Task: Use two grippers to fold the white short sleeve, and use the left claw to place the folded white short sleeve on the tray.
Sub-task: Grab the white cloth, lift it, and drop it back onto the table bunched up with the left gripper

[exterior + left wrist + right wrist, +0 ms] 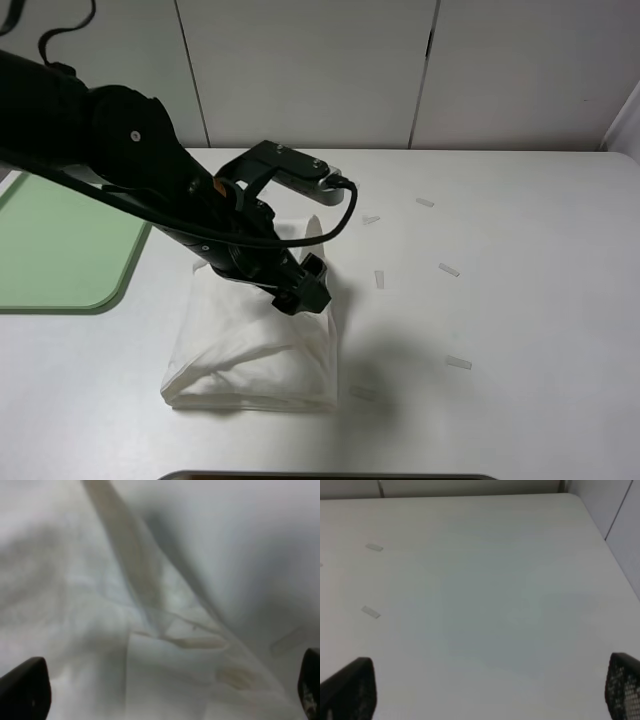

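The white short sleeve [250, 350] lies folded into a wrinkled, roughly square bundle on the table, in front of centre. My left gripper [306, 284] hovers over the bundle's far right corner, its black arm reaching in from the upper left. In the left wrist view its fingers [25, 690] stand far apart, open, and the left gripper [170, 682] has shirt cloth [150, 610] and some bare table below it and nothing between them. The pale green tray [55, 250] lies at the table's left edge, with nothing on it. The right gripper [490, 685] is open above bare table and does not show in the high view.
Several small white paper strips [449, 269] lie scattered on the white table [520, 300] to the right of the shirt; two strips [370, 611] show in the right wrist view. White wall panels stand behind the table's far edge.
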`<state>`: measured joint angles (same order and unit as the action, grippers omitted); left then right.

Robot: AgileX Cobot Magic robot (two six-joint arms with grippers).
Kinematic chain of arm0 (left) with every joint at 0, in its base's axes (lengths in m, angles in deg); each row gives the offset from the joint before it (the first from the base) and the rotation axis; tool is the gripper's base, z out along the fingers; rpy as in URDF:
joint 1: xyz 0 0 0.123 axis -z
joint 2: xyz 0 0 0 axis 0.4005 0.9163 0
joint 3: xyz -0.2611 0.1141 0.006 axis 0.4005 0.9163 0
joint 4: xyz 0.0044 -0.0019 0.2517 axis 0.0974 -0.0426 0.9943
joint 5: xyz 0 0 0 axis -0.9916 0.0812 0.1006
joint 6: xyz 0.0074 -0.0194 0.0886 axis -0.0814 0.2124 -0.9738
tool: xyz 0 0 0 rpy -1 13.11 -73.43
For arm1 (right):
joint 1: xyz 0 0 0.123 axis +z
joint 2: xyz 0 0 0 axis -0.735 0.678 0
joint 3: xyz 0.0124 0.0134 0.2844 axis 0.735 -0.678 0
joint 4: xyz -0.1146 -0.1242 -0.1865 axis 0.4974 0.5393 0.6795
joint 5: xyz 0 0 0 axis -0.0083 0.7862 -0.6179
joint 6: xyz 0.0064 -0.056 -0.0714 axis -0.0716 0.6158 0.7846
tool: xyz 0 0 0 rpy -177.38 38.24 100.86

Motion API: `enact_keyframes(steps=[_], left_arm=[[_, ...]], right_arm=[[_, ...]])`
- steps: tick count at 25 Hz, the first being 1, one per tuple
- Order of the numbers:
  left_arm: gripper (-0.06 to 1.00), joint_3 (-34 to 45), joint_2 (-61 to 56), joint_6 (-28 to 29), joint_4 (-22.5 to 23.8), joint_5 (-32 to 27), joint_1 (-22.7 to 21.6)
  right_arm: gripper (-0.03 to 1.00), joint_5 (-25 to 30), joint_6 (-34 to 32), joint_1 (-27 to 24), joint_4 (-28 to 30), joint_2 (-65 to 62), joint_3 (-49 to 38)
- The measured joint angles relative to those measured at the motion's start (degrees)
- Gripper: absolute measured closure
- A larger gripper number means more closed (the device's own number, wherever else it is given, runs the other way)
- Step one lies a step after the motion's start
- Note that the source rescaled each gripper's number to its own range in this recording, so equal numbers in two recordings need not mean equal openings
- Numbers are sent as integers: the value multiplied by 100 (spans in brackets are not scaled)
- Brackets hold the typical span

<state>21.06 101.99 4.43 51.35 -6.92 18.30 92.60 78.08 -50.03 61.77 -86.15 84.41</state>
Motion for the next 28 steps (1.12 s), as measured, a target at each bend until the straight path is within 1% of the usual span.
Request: enact_keyframes(steps=[3, 8, 11, 17, 28], left_arm=[[-5, 0, -74, 0, -6, -96, 0], [-5, 0, -74, 0, -6, -537, 0], [-5, 0, -74, -5, -6, -686, 0], [-5, 0, -74, -5, -6, -720, 0], [-5, -2, 57, -11, 40, -578, 0]], right_arm=[[-3, 0, 0, 0, 0, 0, 0], [-3, 0, 0, 0, 0, 0, 0], [-3, 0, 0, 0, 0, 0, 0], [-3, 0, 0, 0, 0, 0, 0], [-3, 0, 0, 0, 0, 0, 0]])
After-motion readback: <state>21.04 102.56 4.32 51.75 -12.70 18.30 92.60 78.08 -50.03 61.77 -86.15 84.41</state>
